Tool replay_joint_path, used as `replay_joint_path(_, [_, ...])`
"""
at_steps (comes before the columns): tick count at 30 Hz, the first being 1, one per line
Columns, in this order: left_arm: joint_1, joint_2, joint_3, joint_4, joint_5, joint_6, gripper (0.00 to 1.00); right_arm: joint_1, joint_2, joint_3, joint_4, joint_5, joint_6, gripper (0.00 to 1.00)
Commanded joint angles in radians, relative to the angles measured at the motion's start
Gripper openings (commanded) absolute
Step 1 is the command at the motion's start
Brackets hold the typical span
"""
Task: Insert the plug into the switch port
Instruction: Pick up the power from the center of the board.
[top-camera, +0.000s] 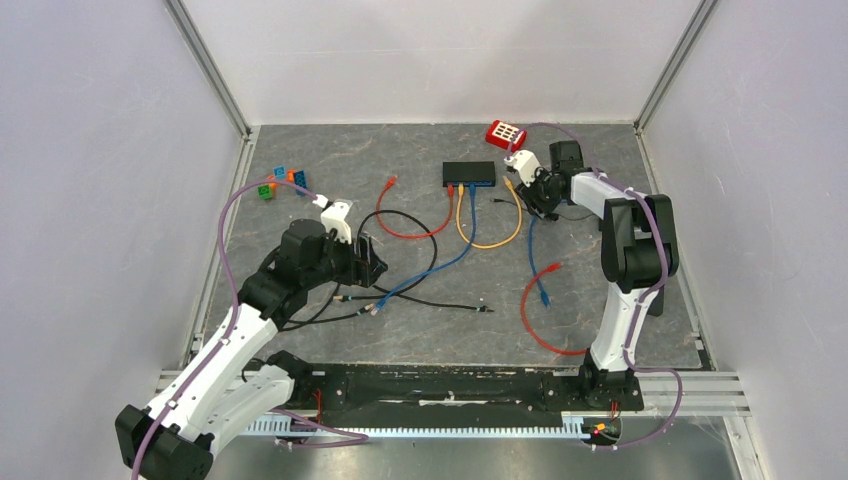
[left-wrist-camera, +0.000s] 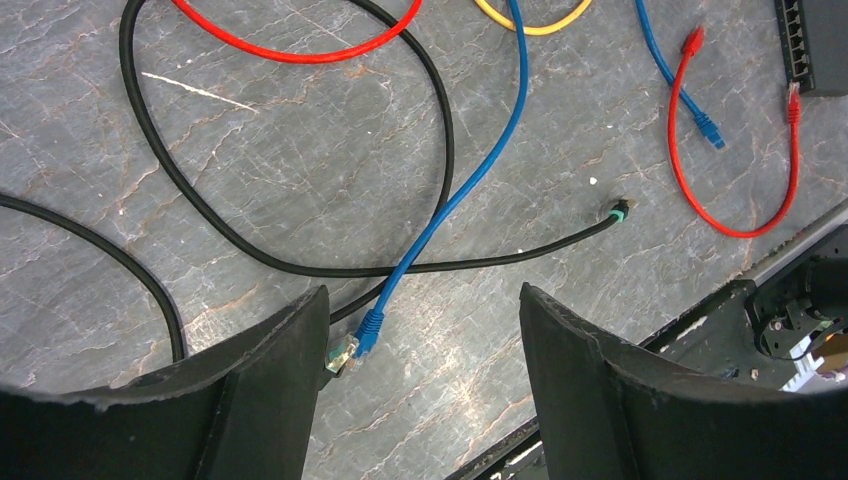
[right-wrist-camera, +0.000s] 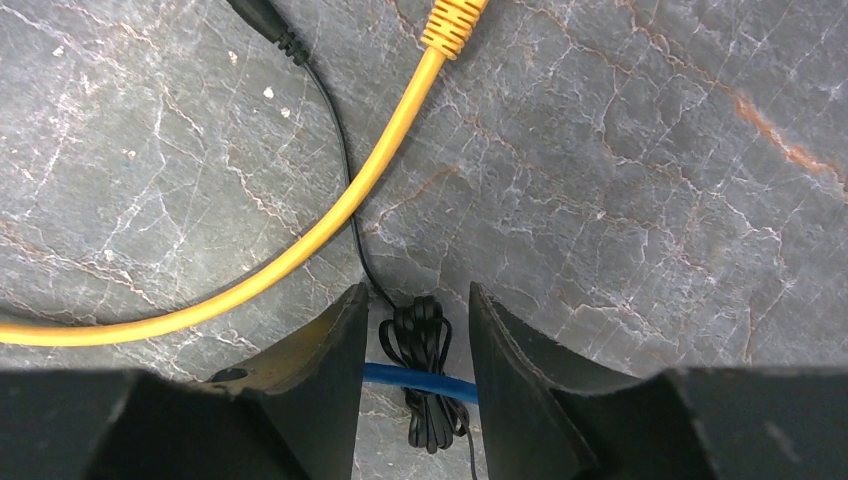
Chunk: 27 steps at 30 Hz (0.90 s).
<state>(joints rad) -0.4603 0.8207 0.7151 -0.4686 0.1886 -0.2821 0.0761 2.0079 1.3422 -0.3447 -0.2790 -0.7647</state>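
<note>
switch (top-camera: 470, 173) — cables (top-camera: 460, 212) in its ports | left gripper (left-wrist-camera: 425, 300) wide, empty | right gripper (right-wrist-camera: 415, 300) narrow — astride blue cable (right-wrist-camera: 420, 380)

Bright diffuse overhead light; shadows soft, faint; all 3 views sharp.

Left claw (left-wrist-camera: 422, 295) wide, right claw (right-wrist-camera: 417, 292) narrower

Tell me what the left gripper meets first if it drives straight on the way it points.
Probably the blue plug, lying on the table beyond the left gripper's open fingers; depth is unclear.
</note>
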Motion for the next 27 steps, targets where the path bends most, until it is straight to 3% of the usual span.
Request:
replay_joint_path(1, [-0.003,-0.017,0.015,0.042,-0.010,0.044,0.75,0.012,0.043,0.029,-0.096,0.058,-0.013,0.44])
replay_joint_path(9, [-0.003,-0.029,0.011,0.042,-0.011,0.040,0.75,0.016,0.059,0.035,-0.154,0.118,0.013,0.39])
replay_joint_path(17, [-0.003,-0.056,0.004,0.039,-0.035,0.039,0.75,0.017,-0.025,0.081,-0.115,0.140,0.058,0.00])
replay_joint_path(27, [-0.003,-0.067,-0.004,0.041,-0.056,0.024,0.74,0.059,-0.282,-0.013,0.066,0.356,0.073,0.00])
